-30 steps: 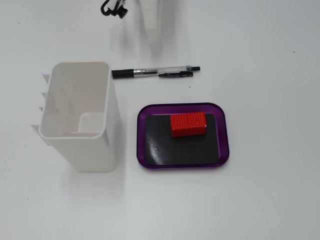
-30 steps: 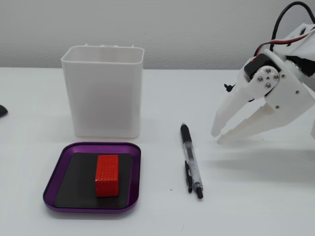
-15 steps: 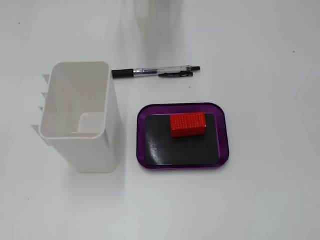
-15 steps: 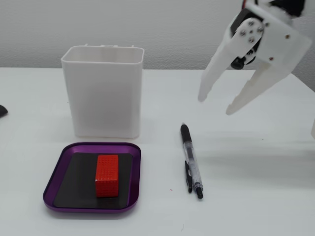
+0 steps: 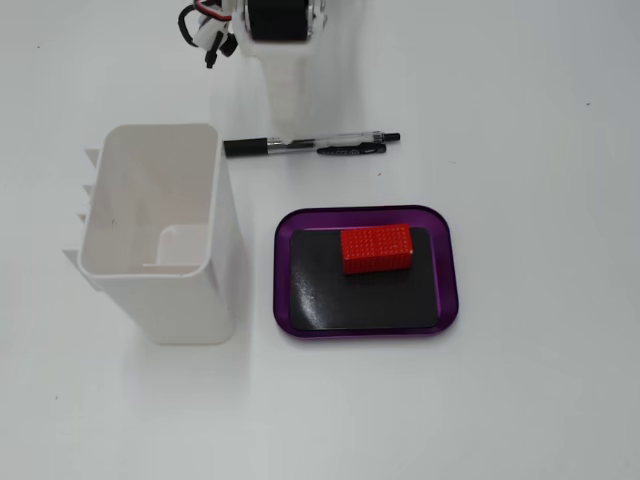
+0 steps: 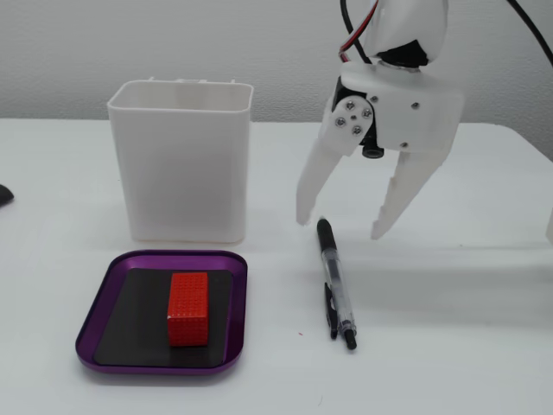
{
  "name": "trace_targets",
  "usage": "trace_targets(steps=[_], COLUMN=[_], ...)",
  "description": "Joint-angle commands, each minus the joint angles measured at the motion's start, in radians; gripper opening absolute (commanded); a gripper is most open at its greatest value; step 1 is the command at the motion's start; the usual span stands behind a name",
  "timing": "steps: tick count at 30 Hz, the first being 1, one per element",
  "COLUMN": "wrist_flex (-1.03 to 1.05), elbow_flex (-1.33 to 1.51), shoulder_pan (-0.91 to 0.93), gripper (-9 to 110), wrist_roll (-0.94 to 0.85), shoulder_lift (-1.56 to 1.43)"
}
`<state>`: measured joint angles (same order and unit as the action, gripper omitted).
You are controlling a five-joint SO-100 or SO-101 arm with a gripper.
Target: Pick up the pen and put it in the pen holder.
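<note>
A white two-finger gripper (image 6: 343,226) hangs at upper right of a fixed view, jaws spread wide, holding nothing, straddling the black grip end of a clear ballpoint pen (image 6: 334,284) lying flat on the white table (image 6: 484,346). The white pen holder (image 6: 181,164) stands upright at centre left. A purple tray (image 6: 95,324) at lower left carries a red block (image 6: 188,308).

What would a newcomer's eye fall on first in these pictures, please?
Probably the red block, bright against the dark liner of the purple tray at the front left of this fixed view. Next, the white tool, open and hanging just above the black end of the pen, with the tall white pen holder behind the tray.
</note>
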<state>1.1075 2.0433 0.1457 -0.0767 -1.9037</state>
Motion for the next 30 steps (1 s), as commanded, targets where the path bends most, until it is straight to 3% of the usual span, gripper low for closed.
trace_targets(steps=[1, 18, 30], wrist_flex=[-0.075, -0.178, -0.249], elbow_flex=[-0.006, 0.089, 0.140], shoulder_pan=[0.011, 0.000, -0.003], gripper=[22, 21, 2], wrist_roll=[-0.008, -0.011, 0.000], shoulder_lift=[0.032, 0.155, 0.160])
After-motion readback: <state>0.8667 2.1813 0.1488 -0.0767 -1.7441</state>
